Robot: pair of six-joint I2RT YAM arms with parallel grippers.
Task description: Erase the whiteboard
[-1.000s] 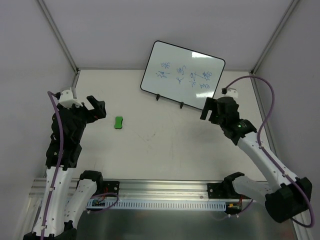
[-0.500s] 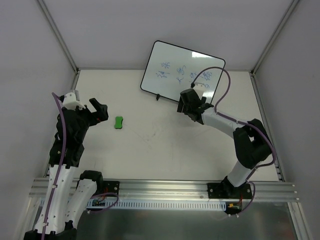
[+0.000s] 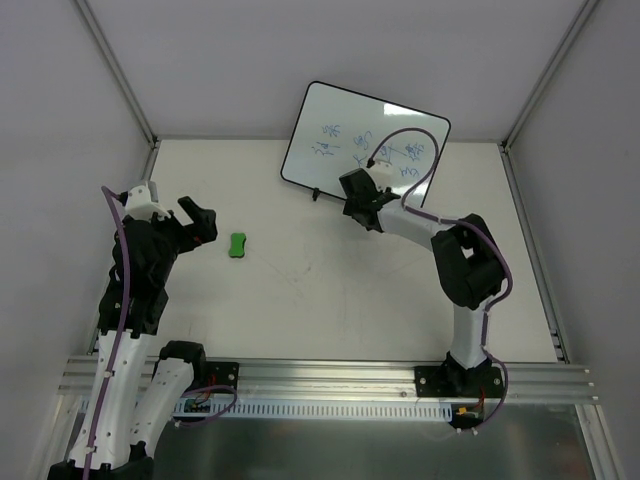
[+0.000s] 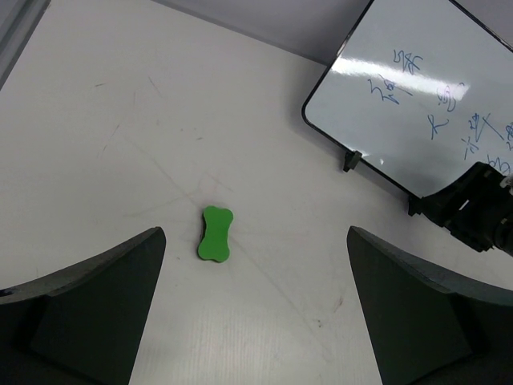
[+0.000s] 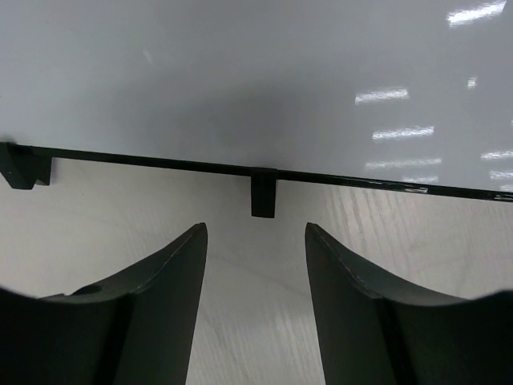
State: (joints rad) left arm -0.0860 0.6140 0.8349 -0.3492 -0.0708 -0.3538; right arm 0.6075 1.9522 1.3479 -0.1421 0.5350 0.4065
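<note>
The whiteboard [image 3: 340, 125] stands tilted at the back of the table, with blue handwriting on it. My right gripper [image 3: 355, 200] is open and empty, low in front of the board's bottom rim. In the right wrist view, one black foot [image 5: 264, 194] sits just ahead between my open fingers [image 5: 172, 265], and the board's face [image 5: 240, 80] fills the top. My left gripper [image 3: 197, 222] is open and empty, just left of a small green block [image 3: 238, 245]. In the left wrist view the block [image 4: 215, 234] lies flat ahead of the gripper [image 4: 255, 233], and the whiteboard [image 4: 417, 104] is at the upper right.
White enclosure walls with metal corner posts [image 3: 120, 70] surround the table. The aluminium rail [image 3: 330, 385] with the arm bases runs along the near edge. The right arm's elbow [image 3: 470, 265] is folded over the table's right half. The second board foot [image 5: 20, 164] shows at the far left of the right wrist view.
My right arm has swung left along the front of the whiteboard, from its right corner to its bottom rim near a foot. My left gripper shifted only slightly.
</note>
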